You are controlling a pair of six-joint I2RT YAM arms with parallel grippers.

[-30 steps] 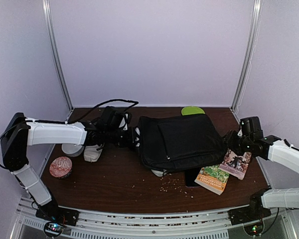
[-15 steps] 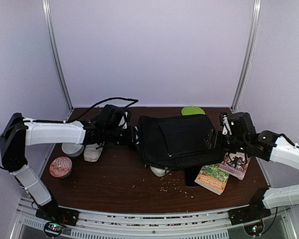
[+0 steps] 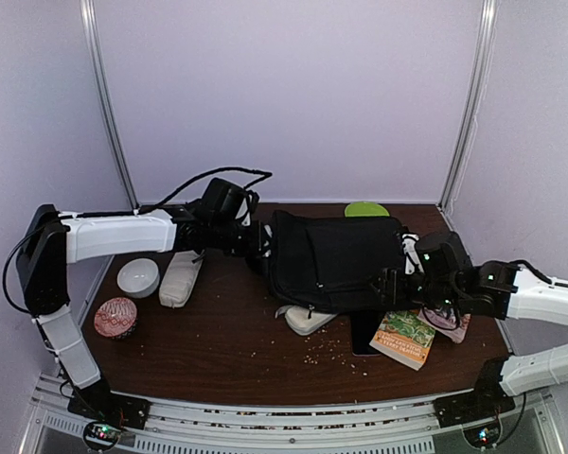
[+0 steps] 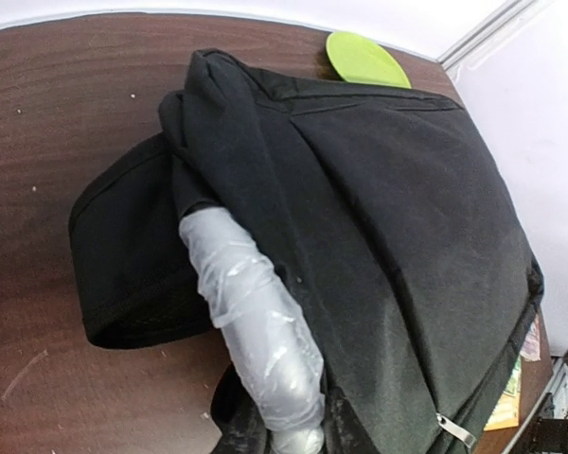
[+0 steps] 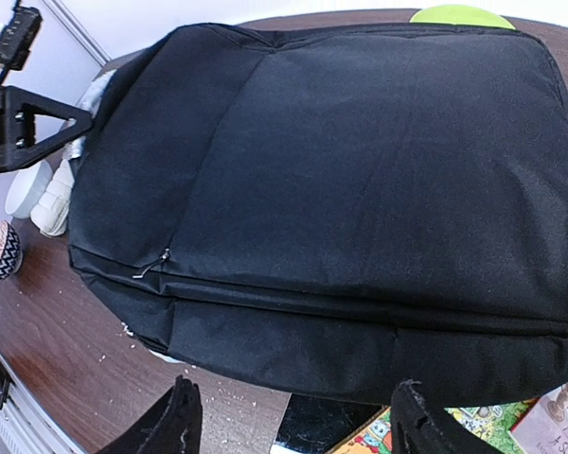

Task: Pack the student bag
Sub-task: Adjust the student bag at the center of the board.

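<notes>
Student bag (image 3: 336,265) is lying flat, centre-far on table (image 3: 218,340). Left end effector (image 3: 261,248) is pinching the plastic-wrapped handle at its left edge. Right end effector (image 5: 293,421), fingers spread, is hovering over its near edge. Advisable: left tensioning fabric, right seeking zipper pull (image 5: 151,268).

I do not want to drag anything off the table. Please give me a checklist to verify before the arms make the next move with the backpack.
1. Left gripper holds the black backpack: ok, the plastic-wrapped handle is pinched at its left end.
2. Right gripper free: ok, jaws apart, nothing between them.
3. Zipper opened for packing: not ok, it looks closed.
4. Nothing trapped under the backpack: not ok, a beige pouch lies partly beneath its near edge.
5. Right gripper apart from the black phone and green book: cannot tell, they are very close.
</notes>
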